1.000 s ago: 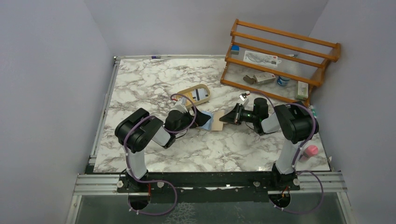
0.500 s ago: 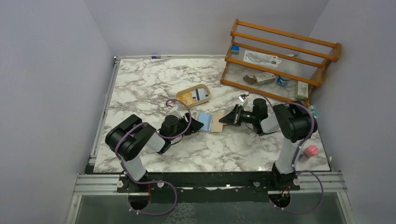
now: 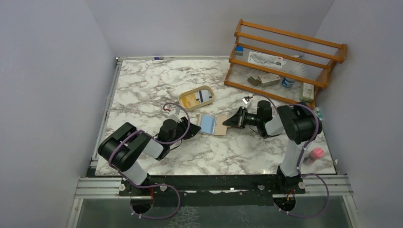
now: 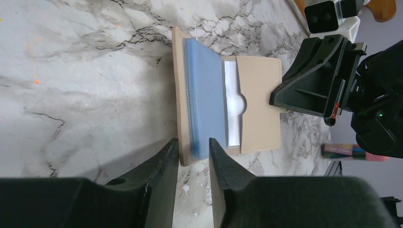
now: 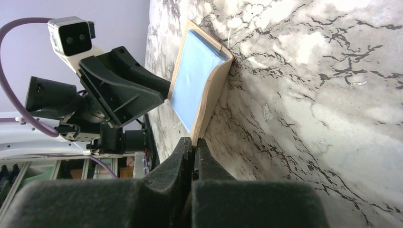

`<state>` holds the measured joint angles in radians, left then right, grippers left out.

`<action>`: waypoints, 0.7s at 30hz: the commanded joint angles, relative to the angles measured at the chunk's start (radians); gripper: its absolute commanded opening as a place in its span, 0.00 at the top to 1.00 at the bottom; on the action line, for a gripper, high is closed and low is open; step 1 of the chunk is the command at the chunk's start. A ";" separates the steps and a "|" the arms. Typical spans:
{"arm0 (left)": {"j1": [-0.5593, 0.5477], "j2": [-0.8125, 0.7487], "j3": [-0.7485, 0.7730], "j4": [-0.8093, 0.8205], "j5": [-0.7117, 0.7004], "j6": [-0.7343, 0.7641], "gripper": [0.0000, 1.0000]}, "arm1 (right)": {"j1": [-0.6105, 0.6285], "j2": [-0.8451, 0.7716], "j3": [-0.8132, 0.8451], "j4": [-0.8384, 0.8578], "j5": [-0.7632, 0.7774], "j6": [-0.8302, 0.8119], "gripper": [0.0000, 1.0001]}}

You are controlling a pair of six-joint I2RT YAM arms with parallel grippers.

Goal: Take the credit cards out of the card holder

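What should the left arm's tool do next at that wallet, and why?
Probably close the left tool onto the blue plastic sleeves. Its fingers straddle their near end, apparently not yet pinching, while the right tool is shut on the card holder at its other flap, bracing it for a pull.

The card holder (image 3: 221, 125) is pretty boxed in: left gripper (image 3: 195, 131) crowds its left end, right gripper (image 3: 226, 122) clamps its right edge, tray (image 3: 180, 99) sits near behind, so the open ways in are from above or over the bare table (image 3: 228, 152) in front.
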<state>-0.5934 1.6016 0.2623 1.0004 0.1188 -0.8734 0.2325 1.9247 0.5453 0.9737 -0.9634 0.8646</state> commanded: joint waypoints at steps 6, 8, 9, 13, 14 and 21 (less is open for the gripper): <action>0.016 0.013 -0.011 0.070 0.004 -0.009 0.73 | 0.002 0.029 0.005 0.061 -0.050 0.012 0.99; 0.018 0.010 -0.012 0.072 0.004 -0.007 0.73 | 0.002 0.027 0.005 0.056 -0.049 0.008 0.99; 0.018 0.009 -0.012 0.071 0.005 -0.007 0.73 | 0.003 0.028 0.005 0.056 -0.052 0.008 0.99; 0.021 0.011 -0.009 0.072 0.015 -0.005 0.76 | 0.003 0.033 0.007 0.062 -0.054 0.012 0.99; 0.020 0.014 -0.009 0.073 0.018 -0.007 0.79 | 0.002 0.034 0.008 0.065 -0.056 0.014 0.99; 0.020 0.033 -0.002 0.091 0.034 -0.014 0.92 | 0.002 0.040 0.010 0.069 -0.061 0.016 0.99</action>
<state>-0.5758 1.6169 0.2611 1.0424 0.1234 -0.8818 0.2325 1.9415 0.5453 1.0031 -0.9859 0.8757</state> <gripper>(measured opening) 0.112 0.033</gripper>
